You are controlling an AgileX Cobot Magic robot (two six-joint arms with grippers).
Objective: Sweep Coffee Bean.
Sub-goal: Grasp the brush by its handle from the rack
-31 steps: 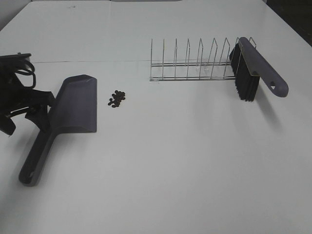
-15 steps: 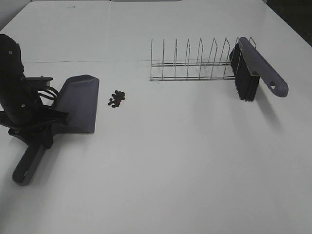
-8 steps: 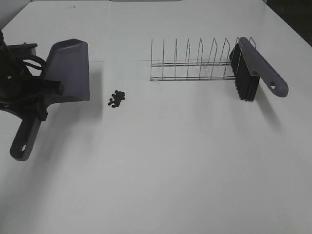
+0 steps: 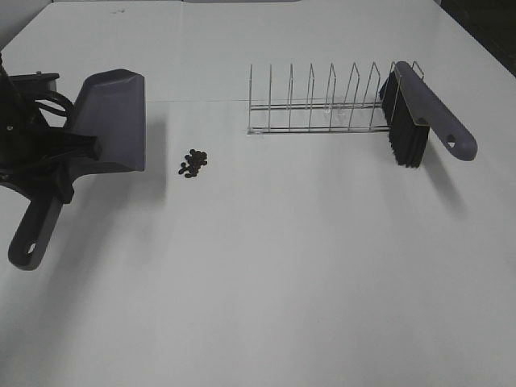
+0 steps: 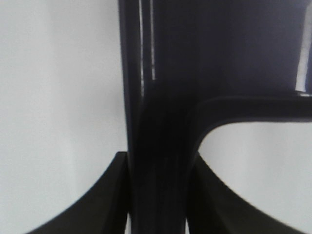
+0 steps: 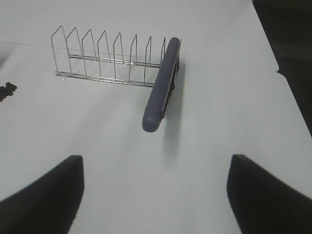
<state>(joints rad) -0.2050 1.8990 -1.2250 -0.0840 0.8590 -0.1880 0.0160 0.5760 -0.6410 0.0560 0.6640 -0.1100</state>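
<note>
The coffee beans, tiny dark brown ovals, lie in one small tight cluster on the white worktop, left of centre in the high view's upper half.

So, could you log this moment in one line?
left claw shut on dustpan | right claw open | brush in rack | coffee beans unswept

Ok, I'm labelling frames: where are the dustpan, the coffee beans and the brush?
dustpan [image 4: 113,117]: exterior high view, on its scoop.
coffee beans [image 4: 193,164]: exterior high view, middle of the pile.
brush [image 4: 435,114]: exterior high view, on its handle.
</note>
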